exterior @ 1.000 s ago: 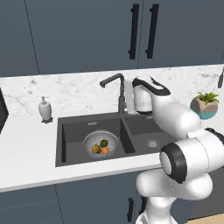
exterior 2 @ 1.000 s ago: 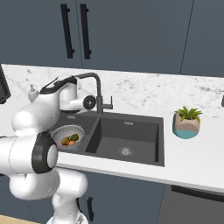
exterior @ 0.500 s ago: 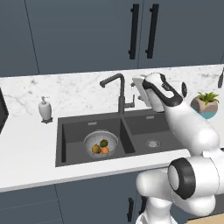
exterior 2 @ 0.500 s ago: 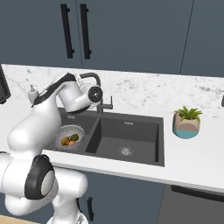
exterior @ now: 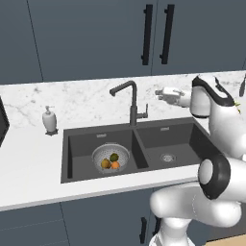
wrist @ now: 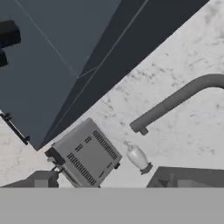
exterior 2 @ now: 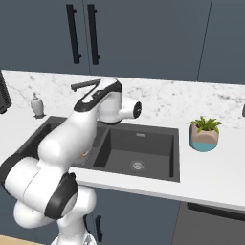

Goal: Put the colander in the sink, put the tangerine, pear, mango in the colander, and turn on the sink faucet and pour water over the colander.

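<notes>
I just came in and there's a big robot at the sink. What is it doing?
The white robot arm is helping wash fruit. A round silver metal colander already sits in the left basin of the dark double sink, holding an orange tangerine, a yellowish pear and a dark green mango. The arm's open fingers are up in the air to the right of the tall dark grey faucet. No water is running yet.

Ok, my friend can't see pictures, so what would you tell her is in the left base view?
A white robot arm holds its open gripper up beside the dark sink faucet, touching nothing. Below, the colander sits in the left basin of the dark sink with the tangerine, pear and mango inside; no water runs.
</notes>
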